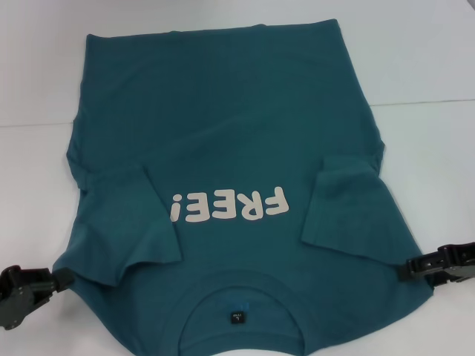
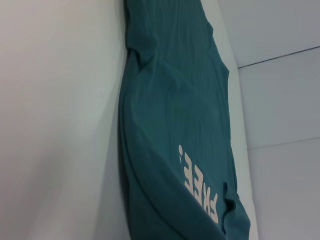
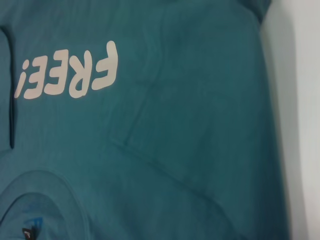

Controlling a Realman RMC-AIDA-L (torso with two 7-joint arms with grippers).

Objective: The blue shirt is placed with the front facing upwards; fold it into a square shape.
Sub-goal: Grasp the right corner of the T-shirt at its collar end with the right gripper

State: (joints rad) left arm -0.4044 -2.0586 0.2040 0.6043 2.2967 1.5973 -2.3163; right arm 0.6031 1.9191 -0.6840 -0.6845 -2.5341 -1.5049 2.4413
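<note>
Blue shirt (image 1: 223,141) is lying face up on the white counter (image 1: 415,67), collar (image 1: 237,293) nearest me, hem at the far side. Cream letters "FREE!" (image 1: 228,205) are reading upside down from my head view. Both short sleeves are lying folded inward over the chest, 1 on each side of the lettering. My left gripper (image 1: 63,278) is sitting at the shirt's near left shoulder edge, and my right gripper (image 1: 407,268) at the near right shoulder edge; the left jaws are closed, pinching cloth, but I cannot tell whether the right jaws are apart or together, or pinching cloth. I am judging the cotton soft, light and floppy, likely to sag and wrinkle when lifted. Taking hold at the 2 shoulder corners seems best, keeping the edge taut while carrying it toward the hem.
</note>
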